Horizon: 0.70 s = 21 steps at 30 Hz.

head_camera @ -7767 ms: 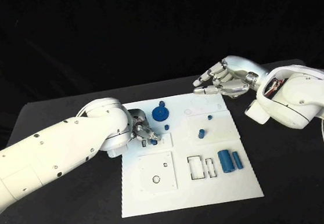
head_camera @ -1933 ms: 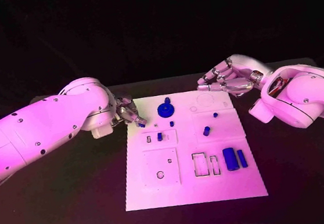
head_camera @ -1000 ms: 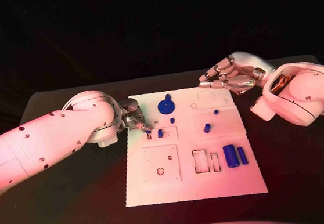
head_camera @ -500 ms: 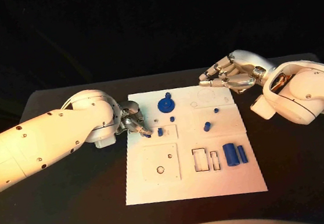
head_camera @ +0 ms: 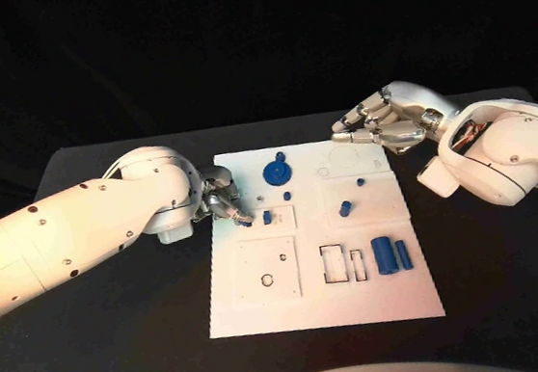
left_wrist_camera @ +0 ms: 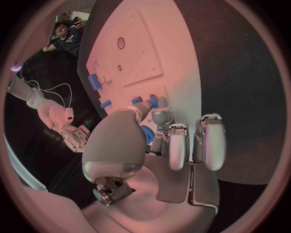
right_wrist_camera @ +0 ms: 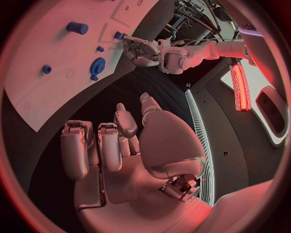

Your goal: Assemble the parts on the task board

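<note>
Left robot hand pinching a tiny blue part over the task board's upper-left corner

The left robot hand [head_camera: 226, 203] holds a small blue part [left_wrist_camera: 147, 134] between its fingertips, just above the task board [head_camera: 323, 313], next to a blue peg [head_camera: 267, 217] already standing there. My guess is these pieces are light, rigid plastic and a bit slick, so a fingertip pinch on the sides looks right. The right robot hand [head_camera: 382, 127] hovers off the board's upper-right edge, fingers curled in with nothing in them. The blue round knob piece [head_camera: 273, 174] sits close by, so sideways room is tight; the two blue cylinders [head_camera: 390, 254] at lower right are close together. Plenty of bare worktop [head_camera: 118, 369] on either side.
</note>
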### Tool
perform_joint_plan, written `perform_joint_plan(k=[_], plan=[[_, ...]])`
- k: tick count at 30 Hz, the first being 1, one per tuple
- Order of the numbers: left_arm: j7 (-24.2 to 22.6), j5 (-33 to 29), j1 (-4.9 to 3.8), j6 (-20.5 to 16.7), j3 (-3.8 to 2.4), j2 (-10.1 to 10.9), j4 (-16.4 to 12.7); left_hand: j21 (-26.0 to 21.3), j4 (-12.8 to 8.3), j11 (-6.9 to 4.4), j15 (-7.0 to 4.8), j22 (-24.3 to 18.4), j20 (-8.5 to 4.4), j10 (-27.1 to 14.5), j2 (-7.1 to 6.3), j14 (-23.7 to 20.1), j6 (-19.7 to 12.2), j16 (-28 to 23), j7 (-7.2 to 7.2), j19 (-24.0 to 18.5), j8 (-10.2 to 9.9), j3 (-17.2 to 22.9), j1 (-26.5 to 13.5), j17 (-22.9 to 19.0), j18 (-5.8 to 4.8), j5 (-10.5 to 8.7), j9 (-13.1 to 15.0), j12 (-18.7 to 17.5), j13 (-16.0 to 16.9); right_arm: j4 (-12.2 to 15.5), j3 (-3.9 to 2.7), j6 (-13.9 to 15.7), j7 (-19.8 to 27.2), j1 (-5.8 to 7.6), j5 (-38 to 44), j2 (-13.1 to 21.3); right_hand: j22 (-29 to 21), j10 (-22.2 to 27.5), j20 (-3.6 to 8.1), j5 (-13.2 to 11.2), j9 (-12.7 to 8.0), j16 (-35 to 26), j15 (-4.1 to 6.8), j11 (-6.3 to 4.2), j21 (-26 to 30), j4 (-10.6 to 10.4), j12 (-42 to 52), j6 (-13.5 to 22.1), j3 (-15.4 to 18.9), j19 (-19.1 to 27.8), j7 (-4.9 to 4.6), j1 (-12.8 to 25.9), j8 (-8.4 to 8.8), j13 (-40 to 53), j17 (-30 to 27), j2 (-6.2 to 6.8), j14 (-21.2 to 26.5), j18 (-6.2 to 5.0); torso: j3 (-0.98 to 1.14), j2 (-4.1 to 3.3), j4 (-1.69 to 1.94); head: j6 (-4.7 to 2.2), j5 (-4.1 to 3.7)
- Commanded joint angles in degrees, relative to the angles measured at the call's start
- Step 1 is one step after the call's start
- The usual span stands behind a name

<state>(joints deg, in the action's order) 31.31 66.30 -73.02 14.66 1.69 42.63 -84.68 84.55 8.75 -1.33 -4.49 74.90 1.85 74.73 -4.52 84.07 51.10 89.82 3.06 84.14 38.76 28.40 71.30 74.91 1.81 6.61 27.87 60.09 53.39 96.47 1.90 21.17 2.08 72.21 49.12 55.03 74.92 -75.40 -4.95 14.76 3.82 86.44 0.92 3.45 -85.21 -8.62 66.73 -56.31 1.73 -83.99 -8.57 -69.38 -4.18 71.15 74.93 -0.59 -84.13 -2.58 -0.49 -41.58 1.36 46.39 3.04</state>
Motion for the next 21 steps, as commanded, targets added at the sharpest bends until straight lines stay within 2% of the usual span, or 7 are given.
perform_joint_plan(k=[1,13,21], plan=[[1.44,-0.08,0.31,2.06,0.26,-0.22,0.04,0.02,-5.6,-0.07,0.0,8.89,-0.09,0.41,0.09,5.93,0.38,0.18,-0.31,2.43,0.18,6.16,-0.05,15.09,-0.04,0.17,0.04,0.4,0.02,0.07,0.0,-0.79,0.54,-0.04,0.11,-0.06,4.73,0.35,-0.28,0.24,0.1,-0.19,-0.12,0.07,0.21,0.05,-0.15,-0.39,0.35,-0.93,0.19,-0.13,-0.34,-0.09,8.45,-0.44,-4.39,0.32,0.02,-0.01,-0.05,0.06,0.0],[3.7,-2.03,0.3,3.1,0.26,-1.23,0.38,0.51,-2.34,-0.91,-0.64,9.56,-0.51,1.81,-1.54,5.93,3.07,0.18,-1.48,2.81,1.27,3.83,-6.8,15.09,-0.2,-0.01,0.03,1.55,1.04,0.2,0.0,-1.0,0.48,-0.04,0.11,0.02,4.73,0.35,-0.28,0.24,0.1,-0.19,-0.12,0.07,0.21,0.05,-0.15,-0.39,0.35,-0.93,0.19,-0.13,-0.34,-0.09,8.45,-0.44,-4.39,0.32,0.07,-0.02,-0.04,0.32,-0.11],[4.88,-2.14,0.29,3.82,0.27,-1.77,0.76,0.8,-1.64,-1.15,-0.83,9.93,-0.7,2.49,-1.61,5.93,3.99,0.18,-1.79,3.01,1.41,2.49,-8.45,15.09,-0.3,-0.04,-0.14,2.23,1.82,0.28,0.0,-1.08,0.47,-0.04,0.1,0.09,4.73,0.35,-0.28,0.24,0.1,-0.19,-0.12,0.07,0.21,0.05,-0.15,-0.39,0.35,-0.93,0.19,-0.13,-0.34,-0.09,8.45,-0.44,-4.39,0.32,0.05,0.01,-0.06,0.36,-0.15]])
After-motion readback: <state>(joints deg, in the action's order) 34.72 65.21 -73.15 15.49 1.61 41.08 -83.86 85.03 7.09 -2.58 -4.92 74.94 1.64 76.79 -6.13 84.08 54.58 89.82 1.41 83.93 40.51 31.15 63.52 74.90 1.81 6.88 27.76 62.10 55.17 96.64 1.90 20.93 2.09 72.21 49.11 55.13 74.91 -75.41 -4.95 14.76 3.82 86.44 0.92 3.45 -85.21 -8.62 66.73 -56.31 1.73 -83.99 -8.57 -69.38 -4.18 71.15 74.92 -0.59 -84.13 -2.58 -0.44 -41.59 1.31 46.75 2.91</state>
